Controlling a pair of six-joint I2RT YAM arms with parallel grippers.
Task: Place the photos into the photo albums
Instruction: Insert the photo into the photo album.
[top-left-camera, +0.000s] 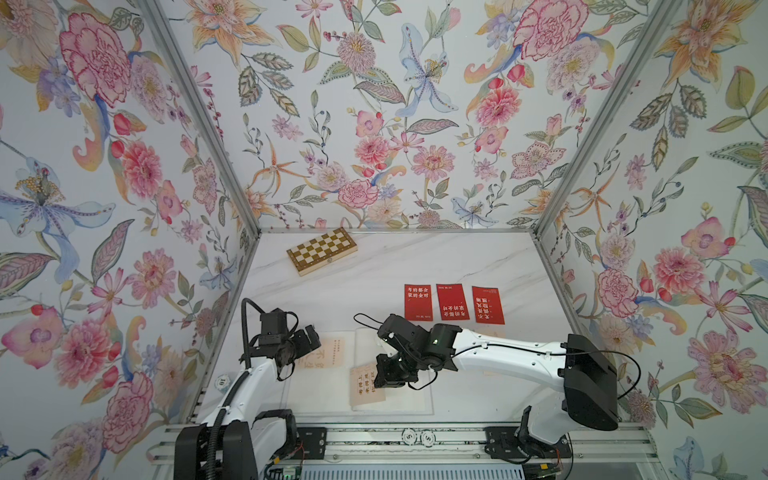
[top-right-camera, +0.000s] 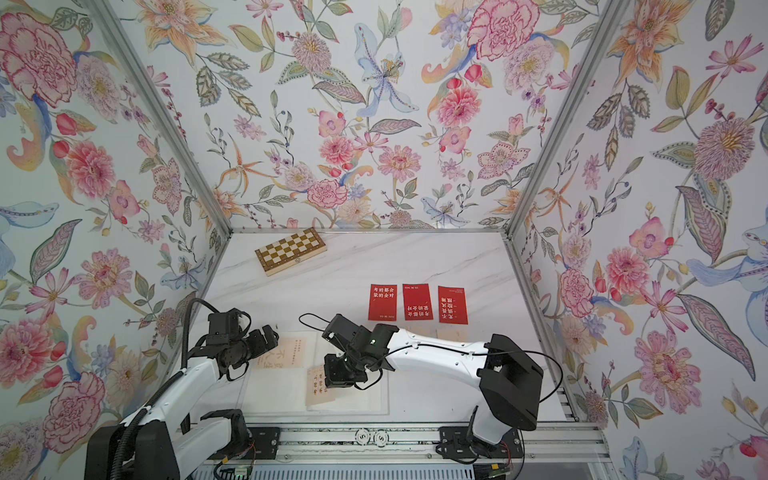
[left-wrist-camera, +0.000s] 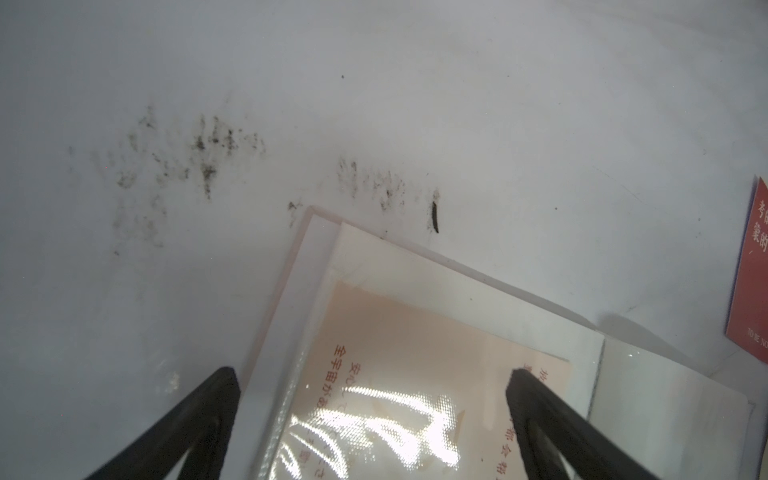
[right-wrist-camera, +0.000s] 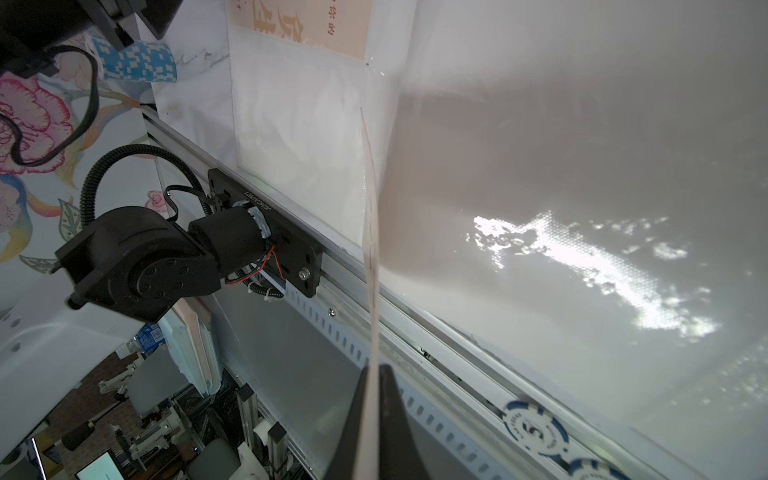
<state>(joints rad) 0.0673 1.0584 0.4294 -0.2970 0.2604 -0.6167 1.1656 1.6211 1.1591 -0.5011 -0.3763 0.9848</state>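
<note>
The photo album (top-left-camera: 409, 399) lies open near the front edge, its white pages covered by clear sleeves. A cream photo (top-left-camera: 322, 353) sits in the left page's sleeve. My left gripper (top-left-camera: 311, 337) hovers open over that page's corner, and in the left wrist view its fingertips (left-wrist-camera: 226, 376) straddle the sleeved photo (left-wrist-camera: 415, 332). My right gripper (top-left-camera: 384, 380) is shut on another cream photo (top-left-camera: 363, 384), seen edge-on (right-wrist-camera: 371, 208) above the right page (right-wrist-camera: 582, 166). Three red photos (top-left-camera: 417, 302) (top-left-camera: 452, 302) (top-left-camera: 487, 304) lie in a row behind the album. Pale cards under the right arm are mostly hidden.
A checkered wooden chessboard box (top-left-camera: 322, 250) lies at the back left. Poker chips (top-left-camera: 409, 436) rest on the front aluminium rail (top-left-camera: 374, 446), and a blue chip stack (right-wrist-camera: 137, 58) stands left of the album. Floral walls enclose the table on three sides.
</note>
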